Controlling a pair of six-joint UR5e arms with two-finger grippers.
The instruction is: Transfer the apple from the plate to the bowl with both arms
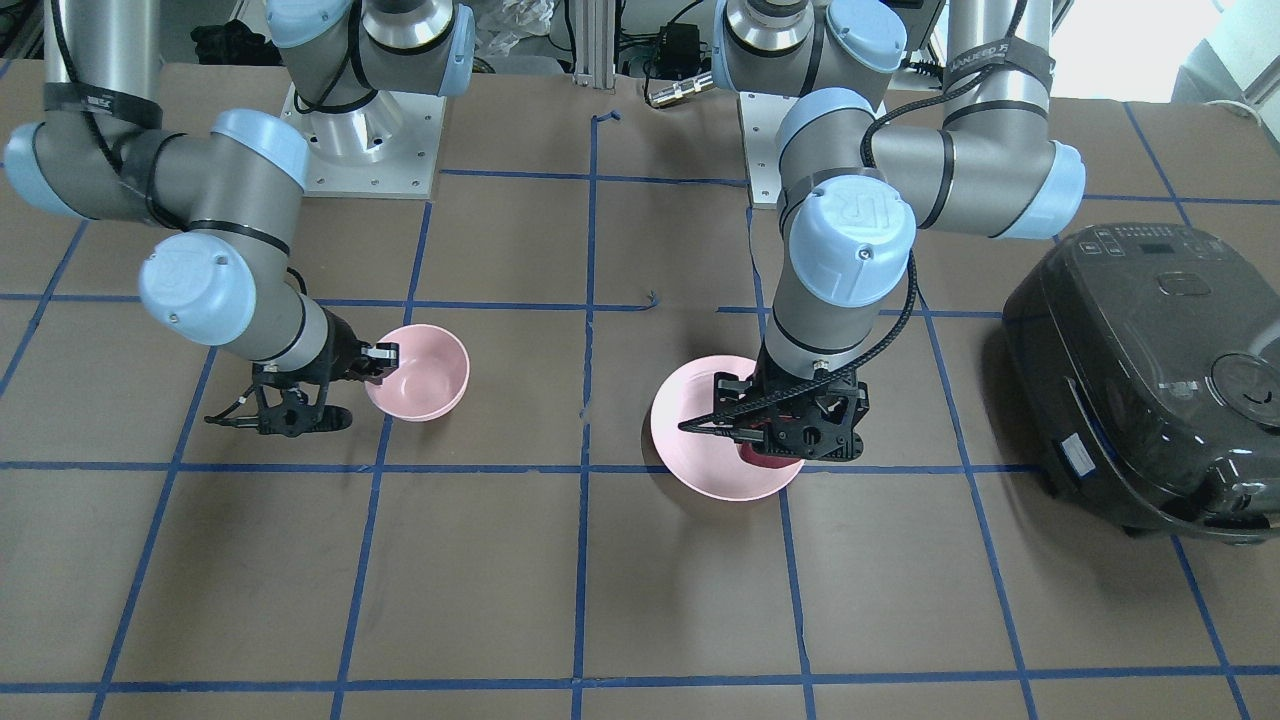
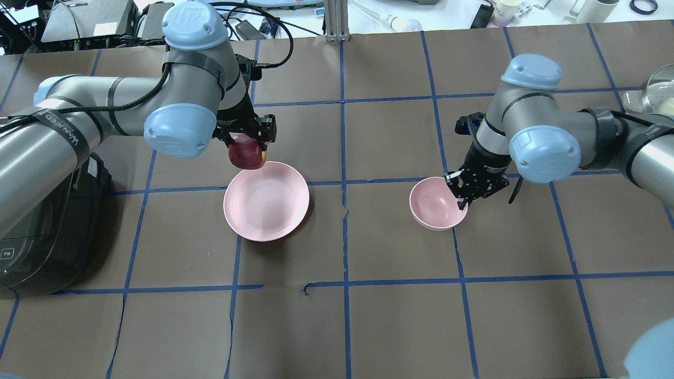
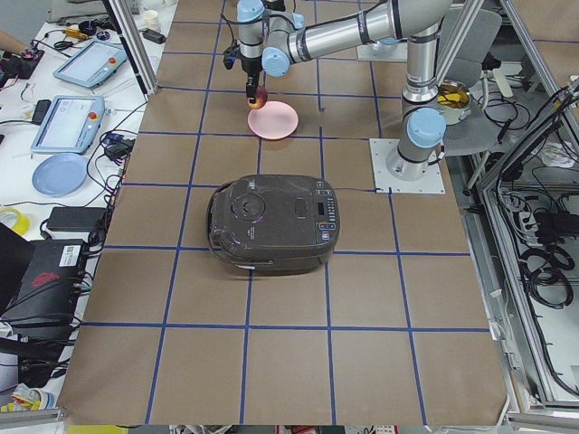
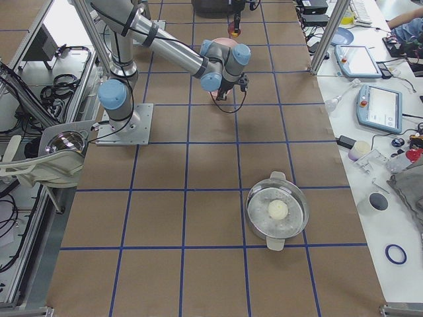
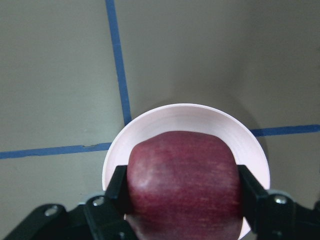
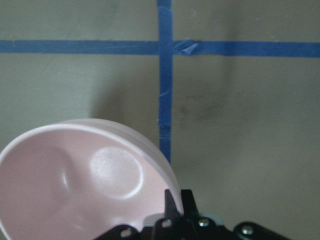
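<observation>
Overhead exterior is showing a dark cooker (image 2: 42,237) sitting well off to the left gripper's (image 2: 246,146) outer side, partly under the left arm (image 2: 95,116). Blue tape (image 2: 343,158) is crossing the brown table (image 2: 400,316) in a grid. The left arm is reaching in level from that side, its elbow bent and its wrist pointing straight down. Its fingers (image 5: 119,189) are pressing on two opposite sides of the apple (image 5: 182,180), so the gripper is pinching the fruit and hiding its top from above. The apple is hanging directly under the gripper, over the plate's (image 2: 268,205) rim, and in the exterior left view it is looking raised off the dish. Its skin is showing dark red and matte, with faint paler streaks and a blocky outline.

The plate is lying flat below and just inward of the gripper, well apart from the bowl (image 2: 434,202). The bowl is sitting against the right gripper (image 2: 463,197), whose jaws are closing on the rim at its near side. The right arm (image 2: 579,142) is coming in bent, its wrist slanting down. Farther to that gripper's outer side, a lidded steel pot (image 4: 277,211) is standing well apart.
</observation>
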